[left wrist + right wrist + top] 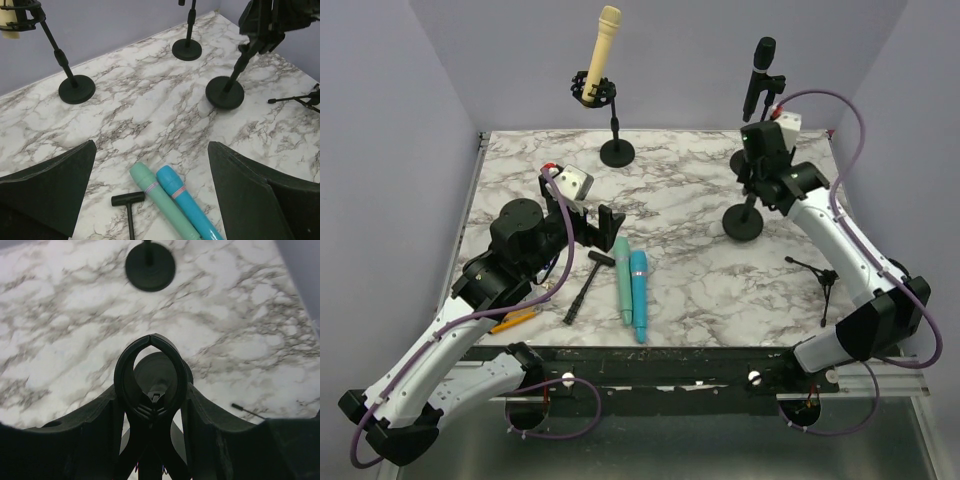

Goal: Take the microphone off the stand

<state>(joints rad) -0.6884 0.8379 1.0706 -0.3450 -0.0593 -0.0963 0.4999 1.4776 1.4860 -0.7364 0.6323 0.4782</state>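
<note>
A beige microphone [603, 50] sits in the clip of the back-left stand [617, 152]. A black microphone [760, 70] sits in a stand at the back right. A third stand [744, 222] has an empty ring clip [150, 372]. My right gripper [760, 175] is shut on that clip, with a finger on each side in the right wrist view [150, 395]. My left gripper [600, 228] is open and empty, well above a teal microphone [150, 187] and a blue microphone [177, 192] that lie side by side on the table.
A small black T-shaped tool [582, 285] lies left of the teal microphone. A yellow pencil [515, 320] lies at the front left. A small black tripod [820, 275] stands at the front right. Purple walls close in the marble table [690, 190].
</note>
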